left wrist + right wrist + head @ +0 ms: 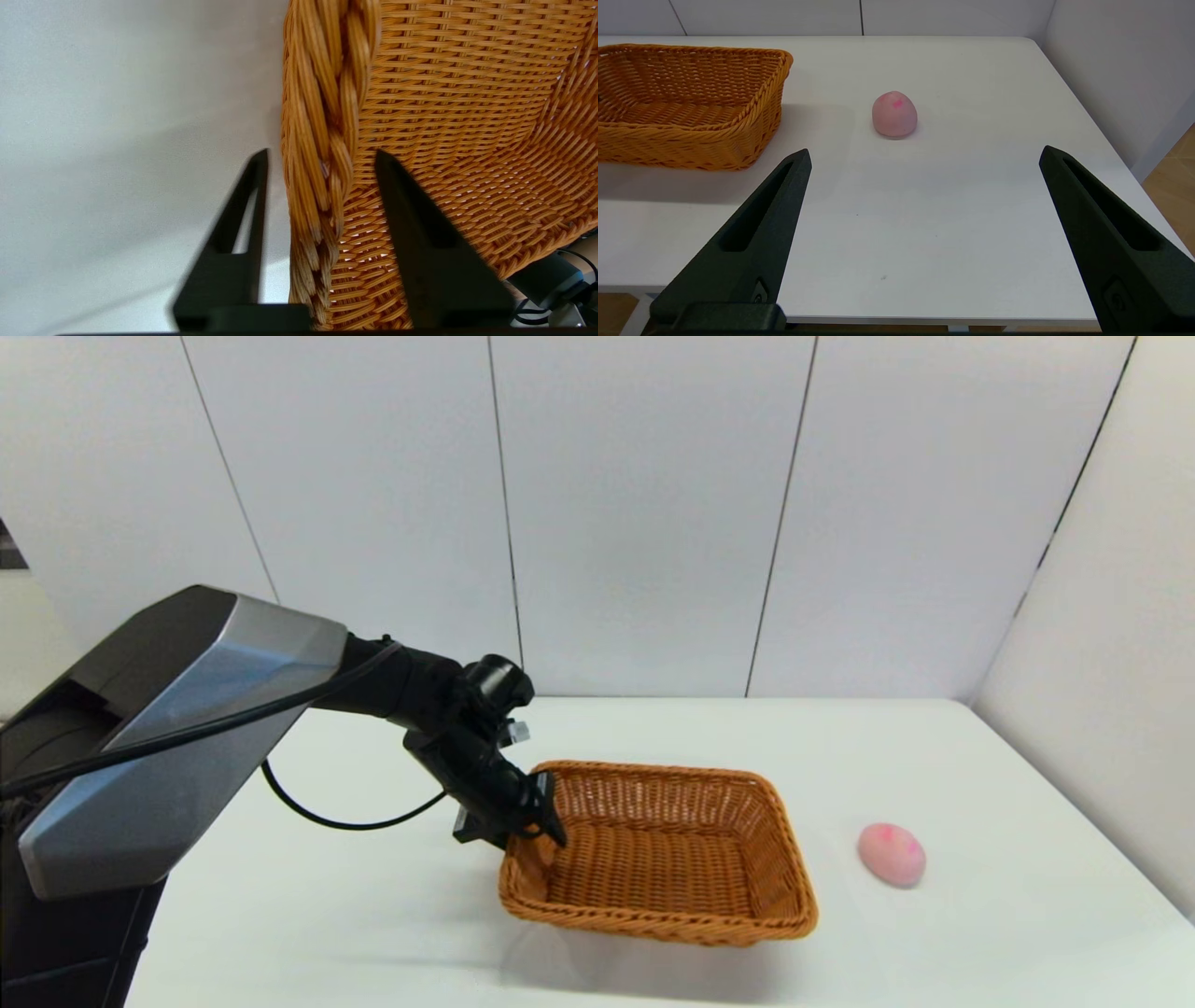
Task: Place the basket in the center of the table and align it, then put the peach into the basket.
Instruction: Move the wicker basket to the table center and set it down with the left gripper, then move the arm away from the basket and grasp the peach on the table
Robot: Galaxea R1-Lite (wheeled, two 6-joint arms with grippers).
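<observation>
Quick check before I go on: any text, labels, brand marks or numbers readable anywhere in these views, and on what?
None: no readable text in any view.
The basket, the peach and the table are unmarked.
The left gripper, straddling the basket's rim, and the open right gripper, back near the table's edge, show no lettering.

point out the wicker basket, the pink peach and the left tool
orange-brown woven wicker basket point(653, 859): head view, inner floor.
small pale pink peach point(892, 854): head view, middle of skin.
left tool point(546, 817): head view, fingertips straddling the basket's left rim.
</observation>
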